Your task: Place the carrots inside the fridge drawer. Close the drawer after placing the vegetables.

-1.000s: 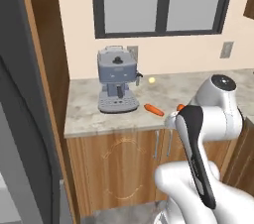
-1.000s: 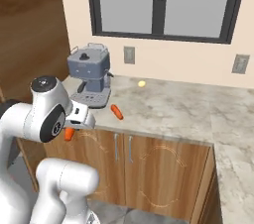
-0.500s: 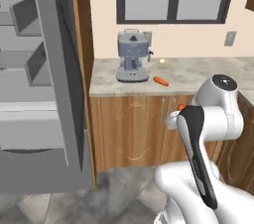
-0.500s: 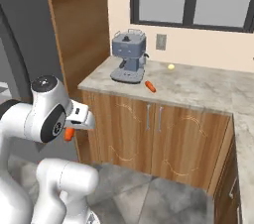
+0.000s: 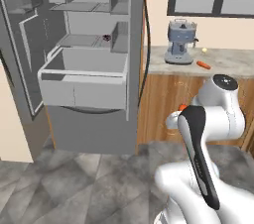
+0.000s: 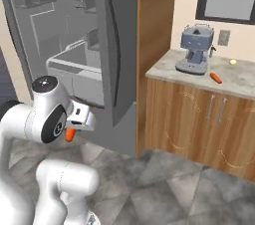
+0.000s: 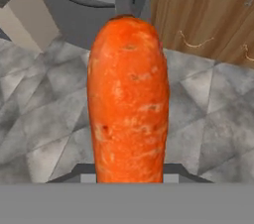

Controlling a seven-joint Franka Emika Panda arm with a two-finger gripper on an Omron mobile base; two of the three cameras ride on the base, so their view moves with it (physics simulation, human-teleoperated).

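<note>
Gripper (image 6: 71, 130) still clamps one carrot (image 7: 128, 99) — base still turning towards the pulled-out fridge drawer (image 5: 83, 78).

Rough, mottled matt orange skin on the carrot (image 7: 128, 99) held in the gripper (image 6: 71, 133). Smooth matt grey plastic on the fridge drawer (image 5: 82, 85) to the left. Grained wood cabinets (image 6: 199, 128) alongside; speckled stone counter (image 6: 239, 85) above; veined stone floor tiles (image 7: 44, 119) beneath.

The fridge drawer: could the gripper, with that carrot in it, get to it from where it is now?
No. The fridge drawer stands pulled out with an open top, and nothing lies between it and the gripper holding the carrot, but the base must turn and drive closer first.
</note>
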